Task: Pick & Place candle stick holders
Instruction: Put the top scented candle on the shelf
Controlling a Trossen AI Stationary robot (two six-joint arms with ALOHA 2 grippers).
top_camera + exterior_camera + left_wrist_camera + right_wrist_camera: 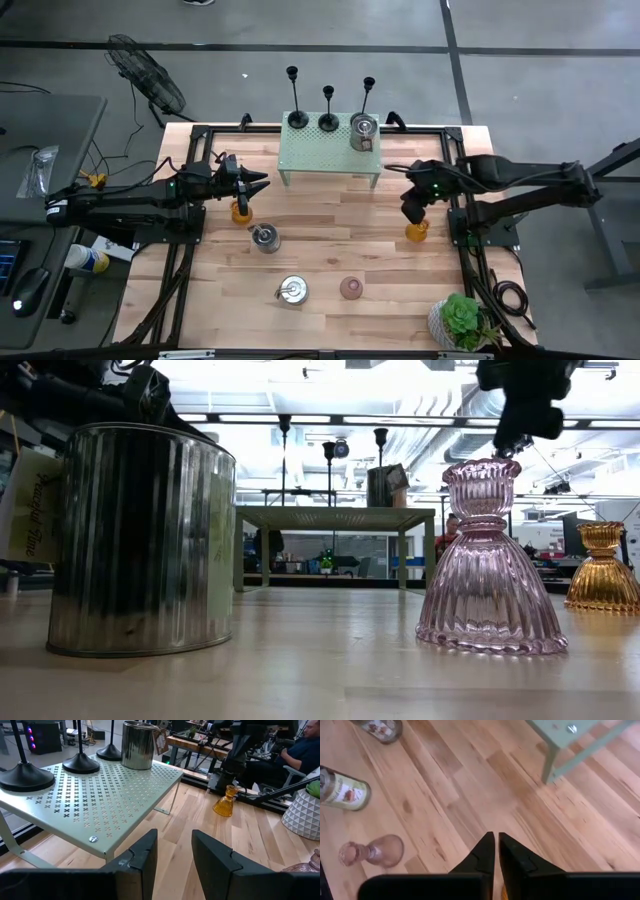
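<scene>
Three black candle stick holders (298,119) (329,122) (368,92) stand on their round bases along the far edge of a pale green perforated shelf (320,155). Their bases also show in the left wrist view (25,777) (80,764) (110,753). My left gripper (264,183) (175,855) is open and empty, level, just off the shelf's near left corner. My right gripper (412,212) (496,845) is shut and holds nothing that shows, pointing down over the table to the right of the shelf.
A tin (364,131) stands on the shelf's right end, in front of the right candlestick's base. Amber glass holders (241,211) (417,232) stand close to each gripper. Two tins (265,238) (293,290), a pink glass holder (351,288) and a potted plant (462,322) stand nearer the front. A person (305,750) sits beyond the table.
</scene>
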